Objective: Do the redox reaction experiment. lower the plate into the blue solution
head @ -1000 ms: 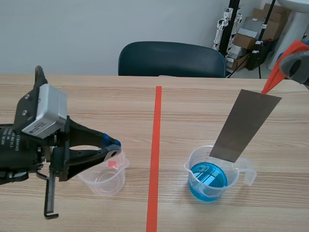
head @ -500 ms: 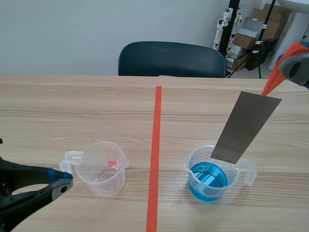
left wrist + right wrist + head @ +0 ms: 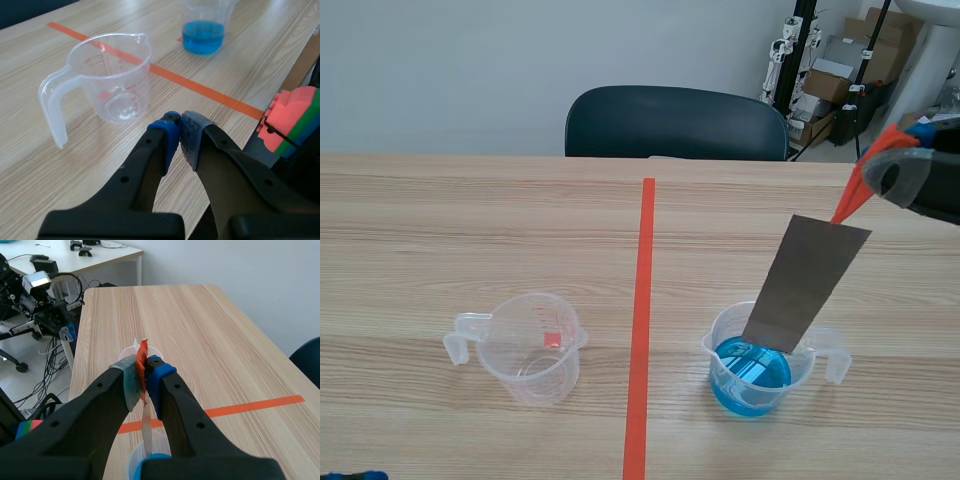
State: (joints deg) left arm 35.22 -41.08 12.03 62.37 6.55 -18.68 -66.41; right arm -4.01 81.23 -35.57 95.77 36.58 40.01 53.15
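A grey metal plate (image 3: pixel 806 283) hangs tilted from an orange-red tag (image 3: pixel 860 190), and my right gripper (image 3: pixel 898 165) is shut on that tag. The plate's lower edge sits inside the rim of the clear beaker of blue solution (image 3: pixel 752 375); I cannot tell whether it touches the liquid. In the right wrist view the tag (image 3: pixel 144 352) is pinched in the right gripper (image 3: pixel 143 374), with the plate (image 3: pixel 147 427) edge-on above the blue beaker (image 3: pixel 150 460). My left gripper (image 3: pixel 178 131) is shut on nothing, near the table's front edge by an empty clear beaker (image 3: pixel 112 75).
The empty beaker (image 3: pixel 528 347) stands left of the orange tape line (image 3: pixel 642 320). A dark chair (image 3: pixel 675 122) sits behind the table. Boxes and stands (image 3: pixel 840 70) fill the back right. A coloured foam block (image 3: pixel 295 120) lies off the table's edge.
The left arm drew back from the empty beaker and left the scene view at the lower left. The right gripper came down and left, bringing the plate's lower end further into the blue beaker.
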